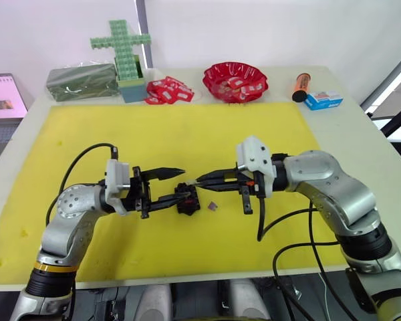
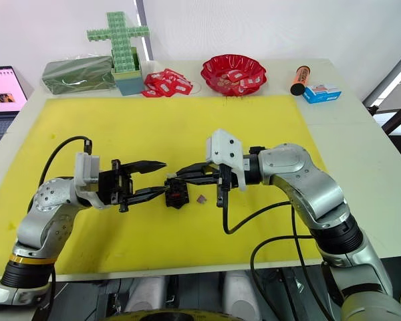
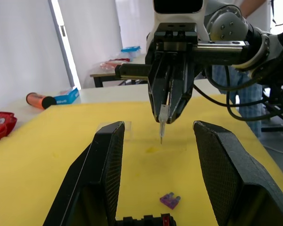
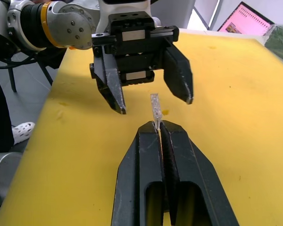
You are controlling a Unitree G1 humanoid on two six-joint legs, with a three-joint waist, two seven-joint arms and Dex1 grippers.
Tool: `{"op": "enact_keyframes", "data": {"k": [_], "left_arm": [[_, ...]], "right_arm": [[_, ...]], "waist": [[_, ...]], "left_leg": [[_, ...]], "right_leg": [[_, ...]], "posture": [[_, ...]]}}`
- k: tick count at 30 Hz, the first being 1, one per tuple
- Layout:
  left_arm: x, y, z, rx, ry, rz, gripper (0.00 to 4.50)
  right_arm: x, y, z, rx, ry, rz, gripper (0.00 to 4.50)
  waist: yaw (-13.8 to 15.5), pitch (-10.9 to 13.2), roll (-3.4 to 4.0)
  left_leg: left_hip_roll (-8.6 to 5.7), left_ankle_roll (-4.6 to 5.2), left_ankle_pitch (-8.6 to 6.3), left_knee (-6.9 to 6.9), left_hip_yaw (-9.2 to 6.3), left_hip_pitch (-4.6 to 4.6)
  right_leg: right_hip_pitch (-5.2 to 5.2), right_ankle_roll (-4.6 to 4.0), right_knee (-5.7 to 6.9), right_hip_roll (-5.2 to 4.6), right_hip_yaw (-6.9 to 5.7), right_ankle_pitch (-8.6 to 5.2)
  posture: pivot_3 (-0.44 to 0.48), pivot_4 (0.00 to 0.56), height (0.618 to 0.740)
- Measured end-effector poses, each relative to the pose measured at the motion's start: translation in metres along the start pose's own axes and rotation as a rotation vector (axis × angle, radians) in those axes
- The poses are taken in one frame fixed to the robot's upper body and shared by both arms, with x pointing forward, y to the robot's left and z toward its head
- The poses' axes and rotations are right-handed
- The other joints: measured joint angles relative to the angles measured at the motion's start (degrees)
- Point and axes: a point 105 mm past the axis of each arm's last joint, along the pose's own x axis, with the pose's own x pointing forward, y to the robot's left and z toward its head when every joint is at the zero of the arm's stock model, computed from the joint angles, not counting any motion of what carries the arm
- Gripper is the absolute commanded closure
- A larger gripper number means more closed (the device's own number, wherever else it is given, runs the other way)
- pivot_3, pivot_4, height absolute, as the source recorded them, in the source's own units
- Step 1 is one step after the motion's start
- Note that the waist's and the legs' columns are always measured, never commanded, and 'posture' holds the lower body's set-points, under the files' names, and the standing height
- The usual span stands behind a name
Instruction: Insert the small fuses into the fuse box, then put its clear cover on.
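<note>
While the right tool [image 4: 158, 123] pinches a pale fuse [image 4: 155, 107], the spread left tool [image 2: 162, 175] flanks the fuse box [image 2: 178, 193]

Your left gripper [image 1: 177, 186]: fingers spread wide, arm reaching inward. Your right gripper [image 1: 202, 179]: fingers pinched together, arm bent, tips facing the left's.

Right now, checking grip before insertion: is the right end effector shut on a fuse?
Shut. The right end effector pinches a pale grey fuse, which sticks out past its closed tips.

Both grippers — left [image 1: 177, 186], right [image 1: 202, 179] — meet over the fuse box [image 1: 187, 199].
</note>
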Motion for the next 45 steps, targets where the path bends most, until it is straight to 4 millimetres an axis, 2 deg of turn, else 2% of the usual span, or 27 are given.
{"op": "enact_keyframes", "data": {"k": [3,8,18,19,20,23,31,35,45], "left_arm": [[0.0,0.0,-0.001,-0.011,0.003,-0.001,2.65],[0.0,-0.001,-0.002,-0.022,0.004,-0.01,4.47],[0.001,-0.002,-0.002,-0.023,0.002,-0.019,4.47],[0.001,-0.002,-0.002,-0.019,0.005,-0.021,4.5],[0.001,-0.003,-0.002,-0.014,0.008,-0.022,4.5],[0.001,-0.004,-0.002,0.002,0.01,-0.034,4.5],[0.001,-0.005,-0.002,0.03,0.02,-0.044,4.5],[-0.001,-0.004,-0.006,0.066,0.048,-0.045,4.5],[0.001,-0.009,-0.014,0.157,0.093,-0.068,4.5]], "right_arm": [[0.0,0.001,0.001,-0.006,-0.001,0.002,4.5],[0.0,0.001,0.002,-0.013,-0.005,0.0,4.5],[0.0,0.0,0.002,-0.027,-0.006,-0.008,4.5],[0.0,0.0,0.002,-0.028,-0.004,-0.009,4.0],[-0.001,0.0,0.002,-0.029,-0.003,-0.009,3.83],[0.0,-0.003,0.007,-0.051,-0.003,-0.01,2.85],[0.001,-0.004,0.009,-0.061,0.01,-0.008,2.85],[0.002,-0.001,0.004,-0.089,0.074,0.02,2.85],[0.005,0.0,0.005,-0.182,0.163,0.022,2.85]], "waist": [[-0.01,0.0,0.0],[0.03,0.0,0.0],[0.02,0.0,0.0],[0.01,0.0,0.0],[0.01,0.0,0.0],[-0.01,0.0,0.0],[0.01,0.0,0.0],[0.0,0.0,0.0],[0.02,0.0,0.01]], "left_leg": [[0.0,0.0,0.0,0.0,-0.01,0.0],[0.0,0.0,0.0,0.0,-0.01,0.0],[0.0,0.0,0.0,0.0,-0.01,0.0],[0.0,0.0,0.0,0.0,-0.01,0.0],[0.0,0.0,0.0,0.0,-0.01,0.0],[0.0,0.0,0.0,0.0,0.0,0.0],[0.0,0.0,0.0,0.0,-0.01,0.0],[0.0,0.0,0.0,0.0,-0.01,0.0],[0.0,0.0,0.0,0.0,-0.01,0.0]], "right_leg": [[0.0,0.0,0.0,0.0,0.0,0.0],[0.0,0.0,0.0,0.0,0.0,0.0],[0.0,0.0,0.0,0.0,0.0,0.0],[0.0,0.0,0.0,0.0,0.0,0.0],[0.0,0.0,0.0,0.0,0.0,0.0],[0.0,-0.01,0.0,0.0,0.0,0.0],[0.0,-0.01,0.0,0.0,-0.01,0.0],[0.0,-0.07,0.0,0.0,0.0,-0.04],[-0.01,-0.08,0.0,0.0,0.0,-0.05]], "posture": [[0.0,0.15,0.74],[0.0,0.15,0.74],[0.0,0.15,0.74],[0.0,0.15,0.74],[0.0,0.15,0.74],[0.0,0.15,0.74],[0.0,0.15,0.74],[0.0,0.15,0.74],[0.0,0.15,0.74]]}}
